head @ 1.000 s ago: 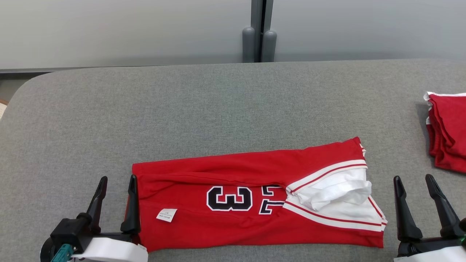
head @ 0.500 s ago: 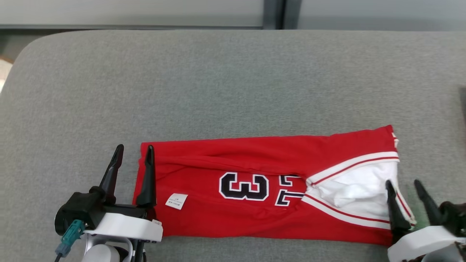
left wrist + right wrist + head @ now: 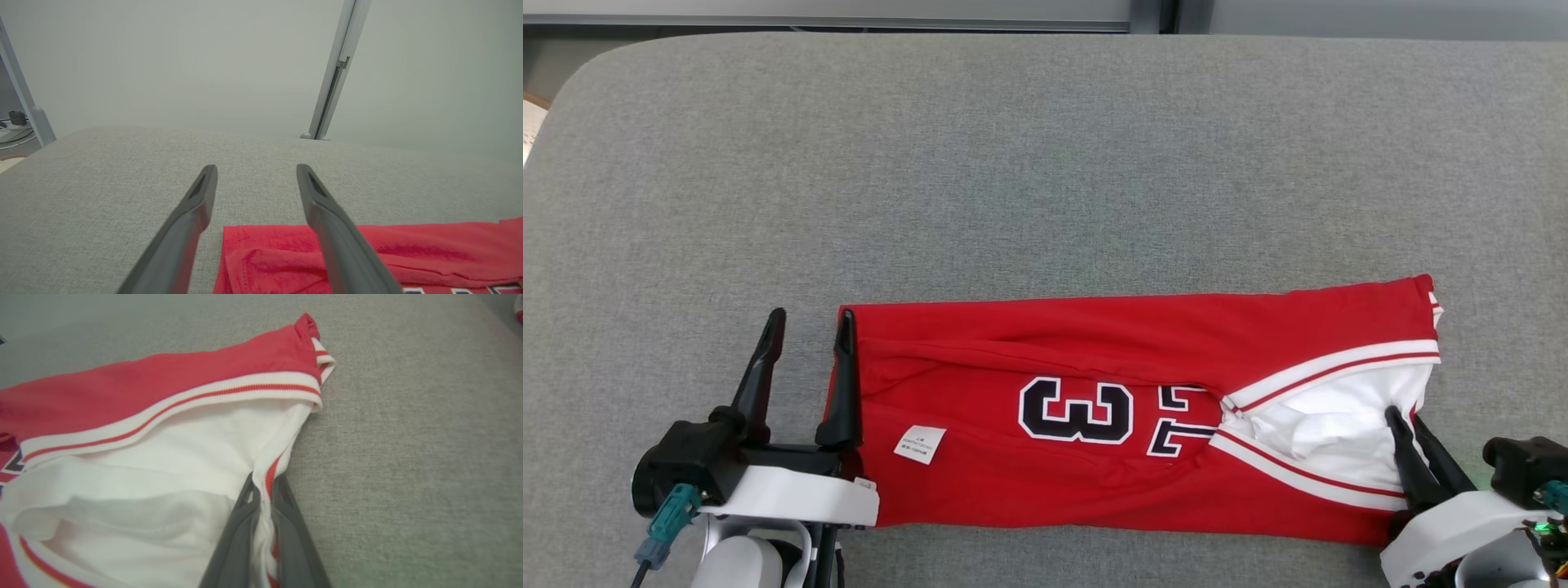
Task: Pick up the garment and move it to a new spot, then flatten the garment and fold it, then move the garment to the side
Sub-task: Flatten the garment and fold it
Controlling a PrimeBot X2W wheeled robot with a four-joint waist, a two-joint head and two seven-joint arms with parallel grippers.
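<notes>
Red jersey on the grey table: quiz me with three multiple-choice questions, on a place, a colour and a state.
1. Where is the jersey's white tag? A at its white end; B near the left gripper; C folded out of sight.
2. What colour is the number? A black, white-edged; B yellow; C blue.
3. The right gripper is: A open; B lifted clear; C shut on the jersey's trim.
Answers: B, the tag lies beside that gripper; A, the head view shows black digits; C, its jaws pinch the trim.
</notes>
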